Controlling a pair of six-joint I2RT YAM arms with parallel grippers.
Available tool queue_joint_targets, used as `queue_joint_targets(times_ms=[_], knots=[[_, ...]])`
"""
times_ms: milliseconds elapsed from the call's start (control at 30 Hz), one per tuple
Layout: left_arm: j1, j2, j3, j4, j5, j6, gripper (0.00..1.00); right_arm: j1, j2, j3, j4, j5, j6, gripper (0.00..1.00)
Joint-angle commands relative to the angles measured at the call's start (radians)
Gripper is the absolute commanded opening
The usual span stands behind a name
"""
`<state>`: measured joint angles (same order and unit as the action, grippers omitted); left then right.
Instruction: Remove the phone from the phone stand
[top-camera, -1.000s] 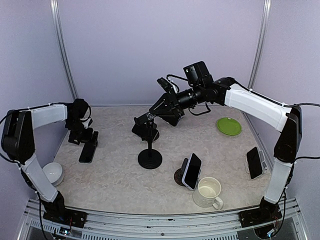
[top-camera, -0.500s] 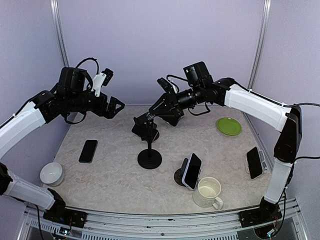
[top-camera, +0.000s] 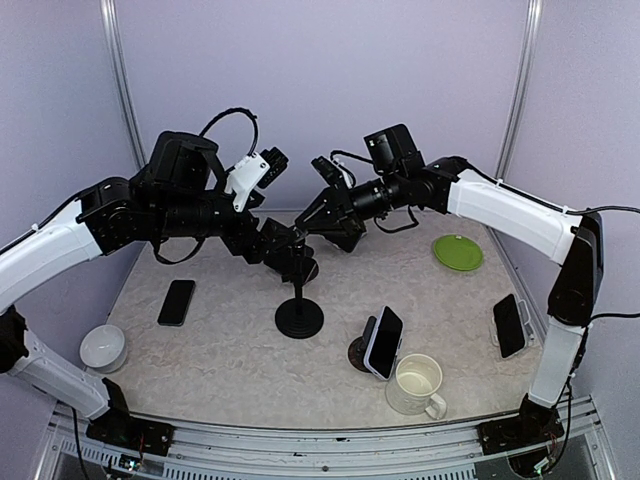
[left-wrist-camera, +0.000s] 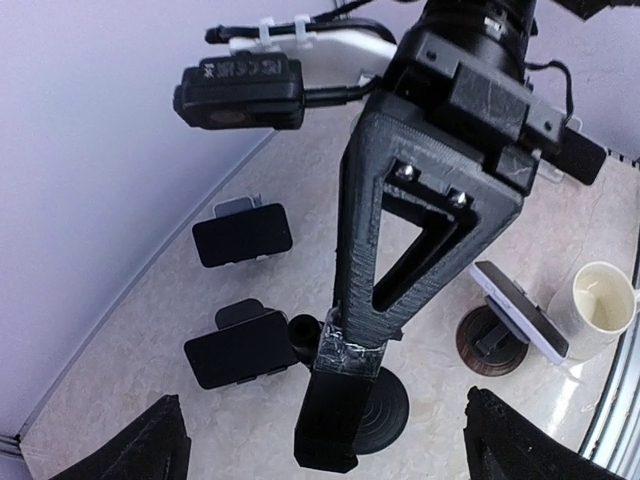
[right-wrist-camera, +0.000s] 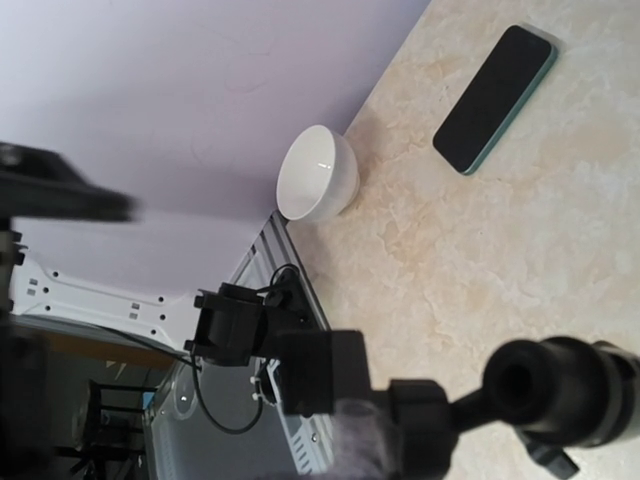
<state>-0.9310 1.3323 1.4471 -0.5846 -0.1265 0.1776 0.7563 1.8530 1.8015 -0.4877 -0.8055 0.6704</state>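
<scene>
The black phone stand (top-camera: 299, 318) rises on a thin pole from a round base (left-wrist-camera: 395, 415) mid-table. My right gripper (top-camera: 303, 232) is shut on its top piece; its taped finger (left-wrist-camera: 420, 230) runs down beside the pole. My left gripper (top-camera: 265, 245) hovers just left of the stand's top, open, with its fingertips (left-wrist-camera: 165, 445) far apart. The phone (top-camera: 177, 302) lies flat on the table to the left, clear of both grippers; it shows dark with a teal edge (right-wrist-camera: 495, 98) in the right wrist view.
A white bowl (top-camera: 103, 347) sits front left and a cream cup (top-camera: 415, 385) front right. Another phone leans on a round brown stand (top-camera: 383, 342), one more on a holder (top-camera: 510, 325) at the right. A green plate (top-camera: 458, 252) lies back right. Two dark slabs on holders (left-wrist-camera: 242, 235) stand behind the pole.
My left arm has left the phone lying on the table, risen and swung right to the stand's top. The right arm and the stand have not moved.
</scene>
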Motion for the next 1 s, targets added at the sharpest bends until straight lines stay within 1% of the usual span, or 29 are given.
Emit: queue_joint_targets(times_ms=[0, 133, 433, 500, 667, 900, 967], knots=[[-0.005, 0.038, -0.011, -0.018, -0.026, 0.097, 0.92, 0.022, -0.025, 0.010, 0.049, -0.015, -0.008, 0.00], [-0.005, 0.081, 0.001, -0.032, -0.034, 0.160, 0.88, 0.030, -0.022, 0.012, 0.044, -0.008, -0.009, 0.00], [-0.005, 0.133, 0.014, -0.041, -0.057, 0.238, 0.71, 0.046, -0.012, 0.019, 0.035, 0.002, -0.006, 0.00], [-0.004, 0.137, 0.012, -0.038, -0.061, 0.248, 0.67, 0.047, -0.009, 0.022, 0.034, 0.002, -0.005, 0.00], [-0.005, 0.136, -0.004, -0.021, -0.098, 0.272, 0.50, 0.051, -0.003, 0.027, 0.032, 0.002, -0.003, 0.00], [-0.008, 0.106, -0.027, -0.004, -0.126, 0.289, 0.30, 0.051, -0.004, 0.020, 0.039, -0.005, 0.005, 0.00], [-0.010, 0.101, -0.025, -0.006, -0.133, 0.291, 0.27, 0.051, -0.004, 0.018, 0.040, -0.007, 0.007, 0.00]])
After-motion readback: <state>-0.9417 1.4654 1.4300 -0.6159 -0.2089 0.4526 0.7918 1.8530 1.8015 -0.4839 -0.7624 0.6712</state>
